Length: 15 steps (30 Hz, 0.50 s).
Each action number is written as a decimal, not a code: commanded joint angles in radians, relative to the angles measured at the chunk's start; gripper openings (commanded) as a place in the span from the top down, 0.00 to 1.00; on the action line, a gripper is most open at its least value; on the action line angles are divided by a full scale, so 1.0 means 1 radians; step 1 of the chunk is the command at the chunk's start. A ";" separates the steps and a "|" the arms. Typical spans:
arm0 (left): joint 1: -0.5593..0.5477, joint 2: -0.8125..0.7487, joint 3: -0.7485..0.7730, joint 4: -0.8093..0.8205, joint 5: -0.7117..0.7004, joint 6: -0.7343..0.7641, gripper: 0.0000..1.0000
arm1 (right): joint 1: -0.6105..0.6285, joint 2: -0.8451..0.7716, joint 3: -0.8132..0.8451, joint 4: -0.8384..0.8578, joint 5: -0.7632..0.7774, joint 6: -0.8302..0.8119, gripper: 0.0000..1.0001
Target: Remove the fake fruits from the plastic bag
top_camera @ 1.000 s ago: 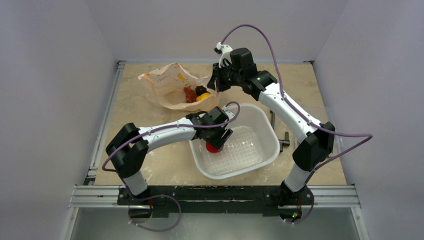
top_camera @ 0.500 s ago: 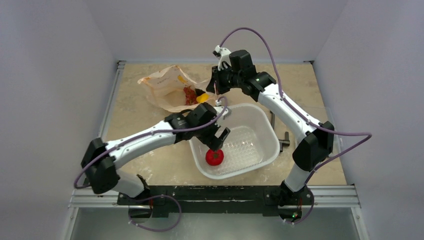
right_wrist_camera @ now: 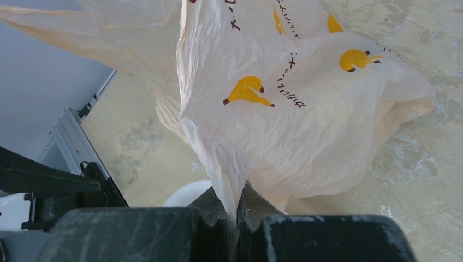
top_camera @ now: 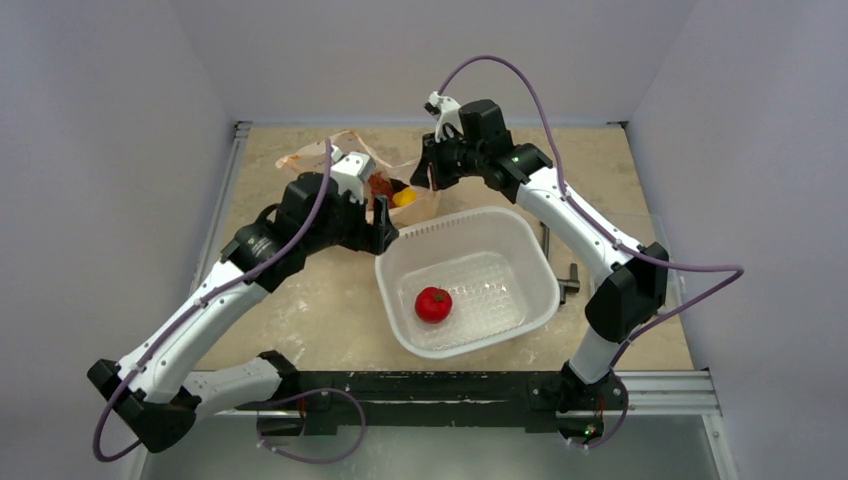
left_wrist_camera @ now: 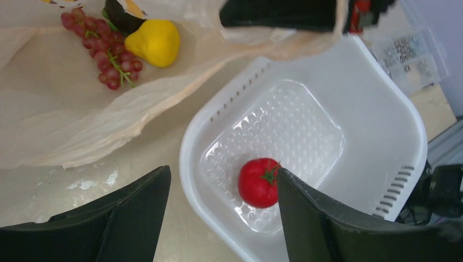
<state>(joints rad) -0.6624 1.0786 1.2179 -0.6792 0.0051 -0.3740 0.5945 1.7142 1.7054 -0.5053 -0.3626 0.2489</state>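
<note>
The red tomato-like fruit (top_camera: 433, 304) lies in the white perforated basin (top_camera: 540, 262); it also shows in the left wrist view (left_wrist_camera: 258, 183). The peach plastic bag (top_camera: 318, 165) lies open at the back left. In it are reddish grapes (left_wrist_camera: 104, 54), a yellow lemon-like fruit (left_wrist_camera: 154, 41) and a dark purple one (left_wrist_camera: 123, 13). My left gripper (top_camera: 386, 222) is open and empty, held between the bag's mouth and the basin's left rim (left_wrist_camera: 188, 142). My right gripper (top_camera: 430, 176) is shut on the bag's edge (right_wrist_camera: 236, 207) and holds it up.
A metal T-shaped tool (top_camera: 563, 272) lies on the table right of the basin. A small clear box of screws (left_wrist_camera: 410, 53) stands beyond the basin. Metal rails run along the table's left edge (top_camera: 212, 240) and near edge.
My left gripper let go of the tomato in the basin, then lifted out and swung back left toward the bag, open. The right gripper kept its hold on the bag.
</note>
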 commanded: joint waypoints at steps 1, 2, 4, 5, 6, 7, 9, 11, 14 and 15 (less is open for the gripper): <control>0.032 0.154 0.134 -0.012 -0.135 -0.116 0.33 | 0.000 -0.011 0.007 -0.007 -0.047 -0.013 1.00; 0.033 0.178 0.144 0.005 -0.156 -0.134 0.35 | 0.001 -0.011 0.007 -0.014 -0.048 -0.014 1.00; 0.034 0.227 0.152 0.046 -0.203 -0.164 0.44 | 0.004 -0.011 0.007 -0.023 -0.048 -0.013 1.00; 0.037 0.252 0.161 0.057 -0.240 -0.181 0.49 | 0.005 -0.011 0.004 -0.024 -0.046 -0.015 1.00; 0.046 0.278 0.165 0.072 -0.267 -0.193 0.56 | 0.007 -0.013 0.002 -0.023 -0.044 -0.016 1.00; 0.055 0.298 0.167 0.090 -0.288 -0.210 0.60 | 0.008 -0.013 -0.003 -0.018 -0.039 -0.014 1.00; 0.082 0.334 0.152 0.160 -0.292 -0.236 0.63 | 0.008 -0.005 0.001 -0.005 -0.037 0.016 1.00; 0.100 0.365 0.123 0.243 -0.293 -0.241 0.64 | 0.008 0.015 0.026 -0.018 -0.022 0.023 1.00; 0.134 0.425 0.108 0.298 -0.280 -0.266 0.67 | 0.008 0.033 0.051 -0.030 -0.016 0.015 1.00; 0.148 0.443 0.113 0.299 -0.271 -0.279 0.68 | 0.008 0.032 0.050 -0.030 -0.014 0.010 1.00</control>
<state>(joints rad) -0.5571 1.4761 1.3319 -0.5098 -0.2440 -0.5865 0.5976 1.7264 1.7107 -0.5243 -0.3843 0.2554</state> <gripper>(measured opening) 0.341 0.004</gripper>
